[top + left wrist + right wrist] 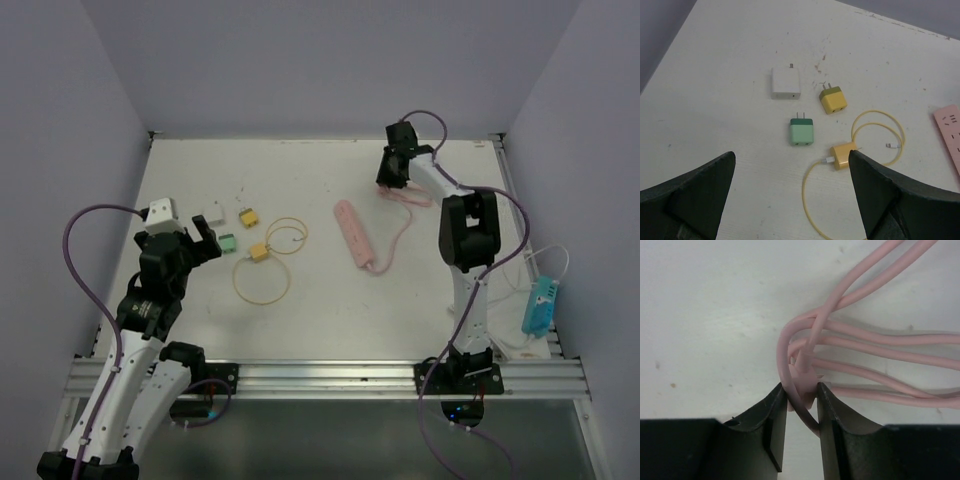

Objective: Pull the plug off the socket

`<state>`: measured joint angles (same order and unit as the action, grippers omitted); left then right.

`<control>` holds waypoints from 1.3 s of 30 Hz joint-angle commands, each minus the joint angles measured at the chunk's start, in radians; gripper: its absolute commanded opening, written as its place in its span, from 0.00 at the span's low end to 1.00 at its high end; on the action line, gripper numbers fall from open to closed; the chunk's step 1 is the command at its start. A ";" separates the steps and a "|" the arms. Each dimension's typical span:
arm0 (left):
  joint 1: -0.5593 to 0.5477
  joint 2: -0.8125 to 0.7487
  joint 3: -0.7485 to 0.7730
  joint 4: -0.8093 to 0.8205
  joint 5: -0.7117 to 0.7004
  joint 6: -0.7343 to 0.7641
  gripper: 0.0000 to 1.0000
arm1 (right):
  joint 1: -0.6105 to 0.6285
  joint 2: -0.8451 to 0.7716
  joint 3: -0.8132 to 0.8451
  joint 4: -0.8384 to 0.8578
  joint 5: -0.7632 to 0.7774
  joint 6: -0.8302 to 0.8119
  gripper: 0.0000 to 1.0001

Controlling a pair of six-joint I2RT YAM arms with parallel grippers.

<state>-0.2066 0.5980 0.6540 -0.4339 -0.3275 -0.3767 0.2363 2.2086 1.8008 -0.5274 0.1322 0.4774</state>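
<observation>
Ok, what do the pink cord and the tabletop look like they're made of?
The pink cord: likely soft rubbery plastic, smooth and matte; it bends in tight loops without kinking. The tabletop: probably hard white painted or laminated board; flat, faintly grained, scuffed with small specks.

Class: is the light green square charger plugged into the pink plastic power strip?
No, the light green square charger lies loose on the white table, apart from the pink plastic power strip.
</observation>
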 commanded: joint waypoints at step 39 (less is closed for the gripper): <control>-0.007 0.025 -0.004 0.046 -0.010 0.016 0.98 | 0.238 -0.348 -0.508 0.119 -0.287 -0.376 0.75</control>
<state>-0.2108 0.6212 0.6540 -0.4339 -0.3294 -0.3740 0.4706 1.8233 1.2499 -0.4446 -0.1417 0.1261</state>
